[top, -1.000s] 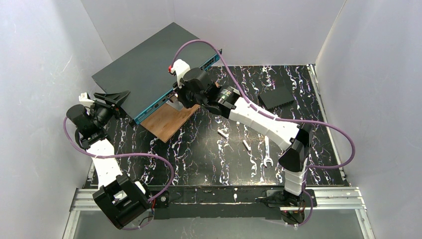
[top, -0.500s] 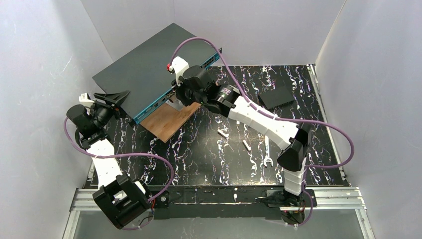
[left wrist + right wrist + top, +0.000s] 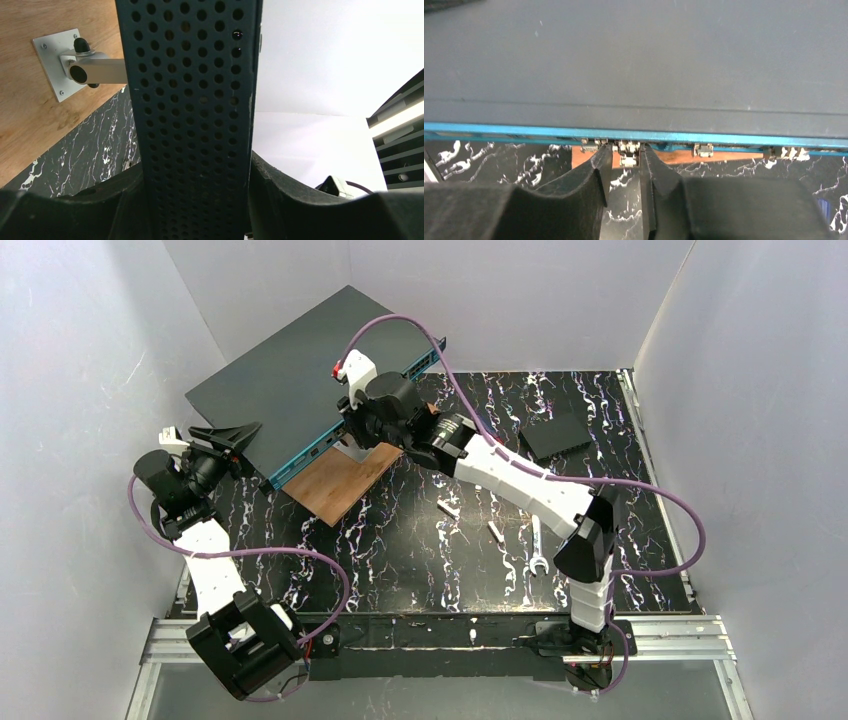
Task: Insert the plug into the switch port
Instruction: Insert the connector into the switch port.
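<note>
While my left end effector [image 3: 194, 192] clamps the switch [image 3: 290, 370] steady, my barely parted right end effector [image 3: 624, 150] flanks the plug [image 3: 629, 159] — gripped or not, I cannot tell.

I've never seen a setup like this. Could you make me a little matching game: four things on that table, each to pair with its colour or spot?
Things:
1. switch
2. wooden board
3. wrench
4. small black box

Descriptions:
A. brown, partly tucked under another thing
B. lying alone at the back right of the table
C. one long edge is teal
D. silvery, nearest the front of the table

Pairs: 1-C, 2-A, 3-D, 4-B
</note>
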Action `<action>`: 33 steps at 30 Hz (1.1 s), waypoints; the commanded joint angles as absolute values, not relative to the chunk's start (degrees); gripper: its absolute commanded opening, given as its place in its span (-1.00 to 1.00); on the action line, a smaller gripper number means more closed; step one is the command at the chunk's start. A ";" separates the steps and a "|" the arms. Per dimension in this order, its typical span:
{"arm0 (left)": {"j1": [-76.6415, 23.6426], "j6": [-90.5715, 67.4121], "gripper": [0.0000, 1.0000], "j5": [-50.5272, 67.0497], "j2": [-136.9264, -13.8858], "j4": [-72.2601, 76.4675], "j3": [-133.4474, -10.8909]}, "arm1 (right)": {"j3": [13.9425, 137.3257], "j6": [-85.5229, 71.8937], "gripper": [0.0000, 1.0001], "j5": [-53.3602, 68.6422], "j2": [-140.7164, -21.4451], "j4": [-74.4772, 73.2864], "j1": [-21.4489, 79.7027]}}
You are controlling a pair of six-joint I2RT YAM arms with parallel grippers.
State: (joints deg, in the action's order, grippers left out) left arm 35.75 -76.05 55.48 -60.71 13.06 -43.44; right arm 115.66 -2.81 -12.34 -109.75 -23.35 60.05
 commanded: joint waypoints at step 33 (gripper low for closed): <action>34.89 -70.66 -1.00 59.68 -60.12 11.60 -41.92 | 94.87 -5.10 -0.89 -15.27 -98.43 -1.33 60.38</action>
